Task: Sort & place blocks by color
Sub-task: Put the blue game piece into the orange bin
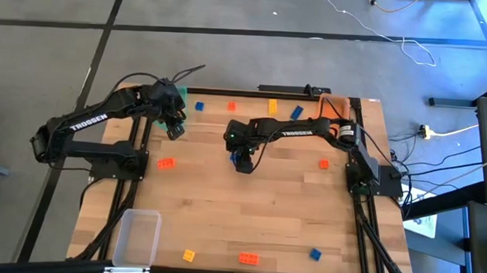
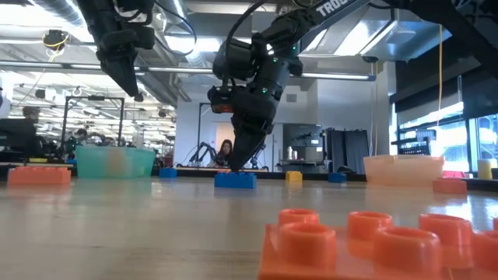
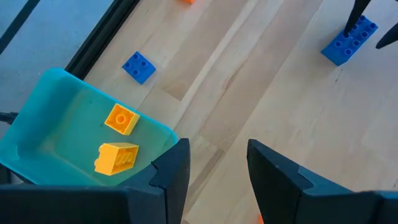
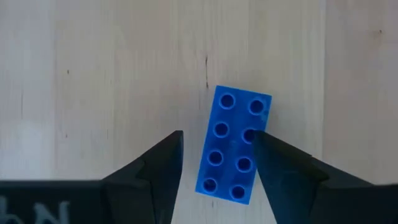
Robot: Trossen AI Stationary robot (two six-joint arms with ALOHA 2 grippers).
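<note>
A blue two-by-four block (image 4: pixel 235 144) lies flat on the wooden table near its middle (image 1: pixel 242 163). My right gripper (image 4: pixel 217 138) is open and low over it, pointing steeply down, with one finger on either side of the block's long sides. In the low view the fingertips (image 2: pixel 236 162) reach down to the block (image 2: pixel 235 180). My left gripper (image 3: pixel 214 155) is open and holds nothing. It hangs above the near corner of the green bin (image 3: pixel 68 124), which holds two yellow blocks (image 3: pixel 118 155). My right gripper has one finger (image 4: pixel 273 155) overlapping the block's long edge (image 4: pixel 258 134), and the other finger (image 4: pixel 168 155) stands apart from the opposite edge. I cannot tell whether the first finger touches the block. The block lies flat on the table.
An orange bin (image 1: pixel 335 103) stands at the far right corner and a clear bin (image 1: pixel 136 235) at the near left. Loose blocks lie along the far edge (image 1: pixel 272 106), at the left (image 1: pixel 167 162), at the right (image 1: pixel 324 163) and along the near edge (image 1: pixel 248 258).
</note>
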